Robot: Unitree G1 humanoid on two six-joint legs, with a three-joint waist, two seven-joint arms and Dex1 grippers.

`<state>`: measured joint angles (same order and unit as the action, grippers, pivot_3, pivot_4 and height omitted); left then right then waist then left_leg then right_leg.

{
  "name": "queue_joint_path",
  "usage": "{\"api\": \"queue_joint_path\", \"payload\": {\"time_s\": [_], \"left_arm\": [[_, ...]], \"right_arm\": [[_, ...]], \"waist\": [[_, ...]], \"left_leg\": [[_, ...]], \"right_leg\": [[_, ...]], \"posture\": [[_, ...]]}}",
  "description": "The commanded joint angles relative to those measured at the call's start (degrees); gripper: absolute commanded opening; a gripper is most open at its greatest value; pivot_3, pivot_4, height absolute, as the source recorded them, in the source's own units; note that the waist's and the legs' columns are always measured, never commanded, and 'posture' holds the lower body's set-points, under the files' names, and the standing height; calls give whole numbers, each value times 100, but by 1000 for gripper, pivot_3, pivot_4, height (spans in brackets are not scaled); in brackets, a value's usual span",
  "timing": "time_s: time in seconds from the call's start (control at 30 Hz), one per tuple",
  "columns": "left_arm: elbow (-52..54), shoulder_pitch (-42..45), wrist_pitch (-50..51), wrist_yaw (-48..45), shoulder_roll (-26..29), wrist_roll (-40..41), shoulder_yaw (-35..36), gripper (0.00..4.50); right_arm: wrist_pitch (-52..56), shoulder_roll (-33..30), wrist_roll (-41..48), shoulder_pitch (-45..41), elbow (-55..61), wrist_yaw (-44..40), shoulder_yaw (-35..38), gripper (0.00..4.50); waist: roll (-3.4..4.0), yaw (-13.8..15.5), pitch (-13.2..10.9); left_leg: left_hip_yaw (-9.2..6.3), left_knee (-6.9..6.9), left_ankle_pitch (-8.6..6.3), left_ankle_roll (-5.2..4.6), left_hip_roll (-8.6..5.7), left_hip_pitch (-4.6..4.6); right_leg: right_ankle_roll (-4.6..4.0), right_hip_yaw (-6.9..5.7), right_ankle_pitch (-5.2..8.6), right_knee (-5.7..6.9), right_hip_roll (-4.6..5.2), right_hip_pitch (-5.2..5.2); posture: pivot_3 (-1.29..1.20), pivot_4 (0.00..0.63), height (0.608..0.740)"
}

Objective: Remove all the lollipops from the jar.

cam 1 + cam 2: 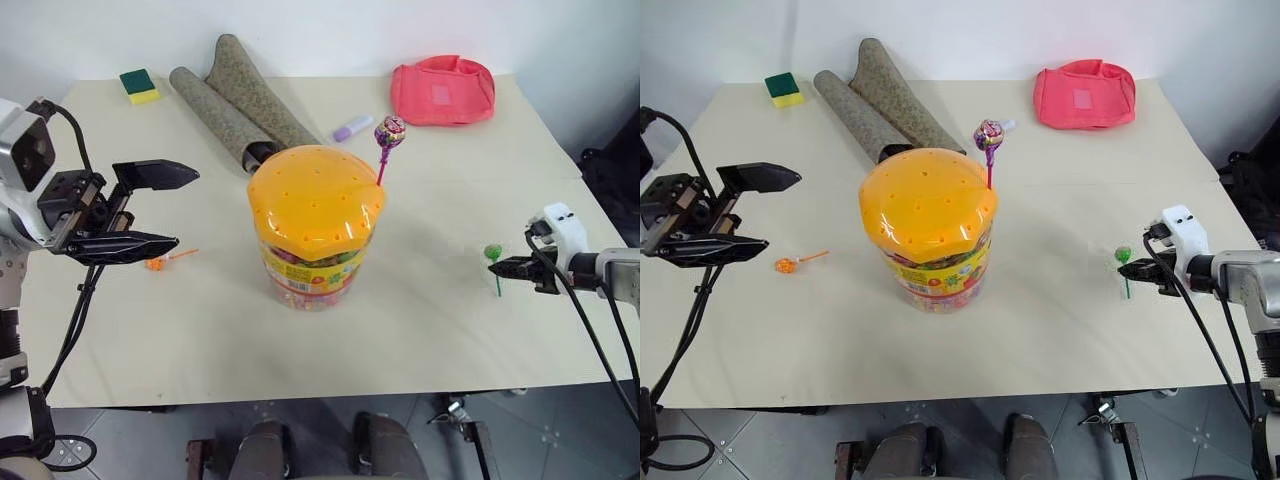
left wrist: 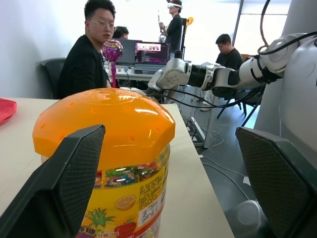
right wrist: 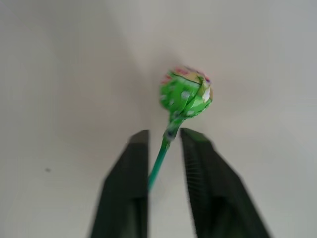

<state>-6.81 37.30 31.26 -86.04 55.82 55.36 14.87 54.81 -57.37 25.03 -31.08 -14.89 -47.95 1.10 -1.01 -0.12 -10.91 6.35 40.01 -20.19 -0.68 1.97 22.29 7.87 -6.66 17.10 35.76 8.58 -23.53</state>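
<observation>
Lying between the two black fingers (image 3: 124, 188) of the right gripper (image 3: 164, 141) is the green stick of the green lollipop (image 3: 186, 96), its wrapped head just past the fingertips. A narrow gap shows on both sides of the stick, so the fingers look loosened rather than pinched on it, and the candy seems to rest on the cream table (image 1: 430, 320) near the robot's right edge. Whether the stick touches a finger I cannot tell.

Across the table the left gripper (image 1: 165, 208) hovers above the surface with its fingers spread wide and nothing between them, pointing sideways at the jar (image 1: 312, 225). Just past its lower finger the orange lollipop (image 1: 787, 265) lies flat on the table, stick pointing toward the jar, apart from the fingers.

In the middle stands the jar, upright, its orange domed lid on, with the purple lollipop (image 1: 389, 132) standing up from a hole at the lid's far right edge.

Beyond it lie two grey rolled mats (image 1: 235, 105), a small lilac tube (image 1: 352, 128), a pink pouch (image 1: 443, 90) and a green and yellow sponge (image 1: 139, 85). The left wrist view takes in several people (image 2: 89, 54) at desks behind the jar.
</observation>
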Motion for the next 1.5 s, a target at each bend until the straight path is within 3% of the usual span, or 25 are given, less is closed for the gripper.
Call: {"api": "queue_joint_path", "payload": {"time_s": [0.03,0.23,0.43,0.63,0.77,1.1,1.5], "left_arm": [[136,313,54,-334,26,80,142,4500],[40,488,99,-388,-3,-16,64,4500],[-27,531,119,-406,-34,-117,20,4500],[-74,531,154,-422,-52,-179,23,4500],[-199,615,140,-466,-77,-245,-33,4500],[-672,997,24,-625,-196,-487,-250,4500],[-210,532,239,-364,50,-339,161,4500]], "right_arm": [[-157,41,-154,-99,-113,-48,88,2519],[-133,51,-136,-11,51,-44,305,4477],[-14,-157,5,228,607,-100,709,4477],[109,-860,582,593,2016,-664,1812,4477],[316,-760,1449,-60,2715,-812,2251,4477],[-282,830,1798,-1835,2562,-661,1035,4477],[-559,1774,1835,-2578,2090,-1163,342,4477]], "waist": [[0,-8,0],[1,-10,1],[2,4,1],[14,14,-7],[14,-31,-7],[11,-12,-5],[11,-42,-5]], "left_leg": [[0,0,0,0,0,-1],[1,0,0,0,1,-2],[0,1,0,0,0,-1],[0,2,0,0,-1,1],[2,2,0,1,4,-4],[4,5,1,2,2,-1],[3,3,1,1,0,6]], "right_leg": [[0,1,0,0,0,0],[0,1,0,1,-1,1],[0,1,0,2,-1,0],[0,1,0,1,0,-1],[0,5,0,2,-5,0],[0,6,0,9,-4,-6],[0,2,0,9,-4,-14]], "posture": [[0,150,740],[0,150,740],[0,150,740],[0,150,740],[0,150,740],[0,150,740],[0,150,740]]}}
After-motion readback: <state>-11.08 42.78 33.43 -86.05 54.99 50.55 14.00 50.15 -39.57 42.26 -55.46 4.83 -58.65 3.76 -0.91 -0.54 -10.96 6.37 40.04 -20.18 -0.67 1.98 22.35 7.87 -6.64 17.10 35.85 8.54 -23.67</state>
